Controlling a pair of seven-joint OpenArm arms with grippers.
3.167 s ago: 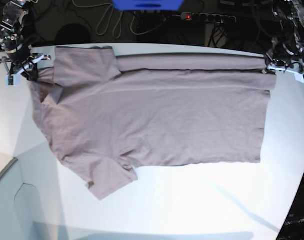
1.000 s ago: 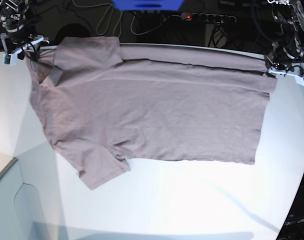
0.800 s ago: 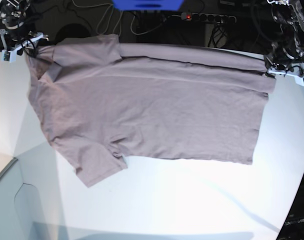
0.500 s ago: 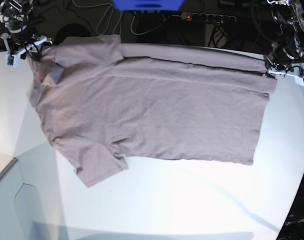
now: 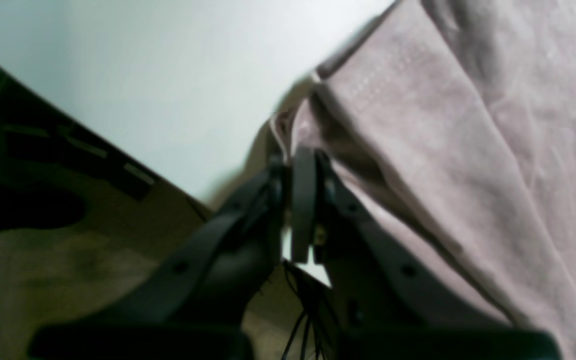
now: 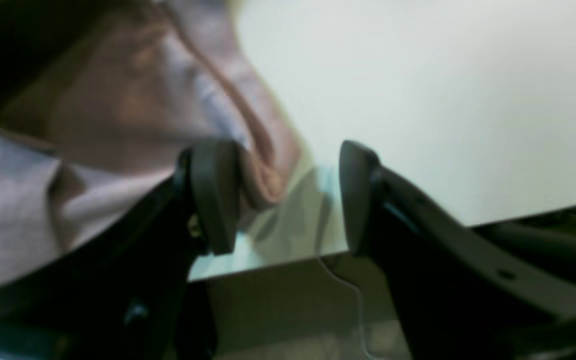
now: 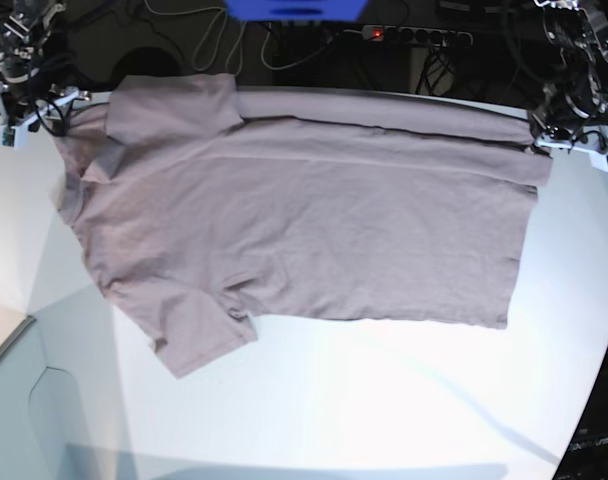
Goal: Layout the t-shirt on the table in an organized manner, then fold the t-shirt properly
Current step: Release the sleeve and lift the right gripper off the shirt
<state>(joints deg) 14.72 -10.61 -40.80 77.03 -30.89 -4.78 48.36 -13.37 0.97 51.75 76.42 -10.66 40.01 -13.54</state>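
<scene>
Spreading is the job right now: the t-shirt (image 7: 304,220) lies nearly flat across the white surface (image 7: 384,400), collar end toward the right tool (image 7: 29,105) and hem end toward the left tool (image 7: 569,135). The left tool (image 5: 300,200) is clenched on the far hem corner, cloth pinched between its pads. The right tool (image 6: 278,195) stands released, jaws wide, with a roll of fabric at the collar end resting against one finger (image 6: 213,195) but not gripped. To do this well, I'd say the hem corner should be held steady while the other side takes a fresh pinch and draws outward gently, flattening the folded far edge and sleeve.
</scene>
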